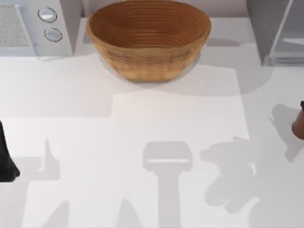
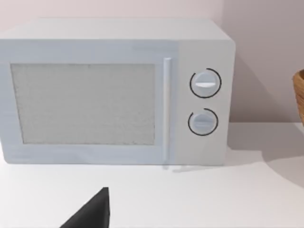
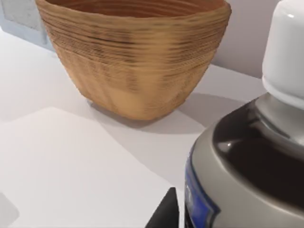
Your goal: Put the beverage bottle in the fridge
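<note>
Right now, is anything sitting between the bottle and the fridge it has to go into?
Nothing visible does. The bottle is at the table's right edge, and the fridge stands at the back right corner; bare tabletop lies between them. The basket sits further left, clear of that path.

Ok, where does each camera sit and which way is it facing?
Top view: above the white table, looking down; woven brown basket at the far edge, grey fridge far right.
Left wrist view: low, facing the white two-dial microwave; dark left gripper fingertip.
Right wrist view: close behind the white-capped brown beverage bottle, facing the basket.
All three share the basket.
</note>
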Controlling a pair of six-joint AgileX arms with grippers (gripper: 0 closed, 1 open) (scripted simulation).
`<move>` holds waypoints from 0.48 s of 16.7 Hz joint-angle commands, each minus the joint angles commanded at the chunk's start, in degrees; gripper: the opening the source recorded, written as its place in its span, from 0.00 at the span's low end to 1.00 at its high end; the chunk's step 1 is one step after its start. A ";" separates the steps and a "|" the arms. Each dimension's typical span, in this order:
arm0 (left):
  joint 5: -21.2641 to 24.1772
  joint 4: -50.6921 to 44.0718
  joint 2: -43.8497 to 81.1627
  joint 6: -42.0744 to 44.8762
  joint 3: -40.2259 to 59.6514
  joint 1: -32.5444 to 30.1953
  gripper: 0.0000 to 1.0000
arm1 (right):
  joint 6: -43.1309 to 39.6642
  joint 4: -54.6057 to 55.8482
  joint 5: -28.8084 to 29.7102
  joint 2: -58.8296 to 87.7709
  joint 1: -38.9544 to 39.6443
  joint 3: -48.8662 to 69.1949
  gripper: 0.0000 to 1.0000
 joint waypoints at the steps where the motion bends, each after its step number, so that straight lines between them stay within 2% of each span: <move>1: 0.00 0.00 0.00 0.00 0.00 0.00 1.00 | 0.25 -1.81 1.71 -2.70 0.72 -0.46 0.01; 8: 0.00 0.00 0.00 0.00 0.00 0.00 1.00 | 2.12 -18.16 19.06 -30.92 4.05 -4.98 0.01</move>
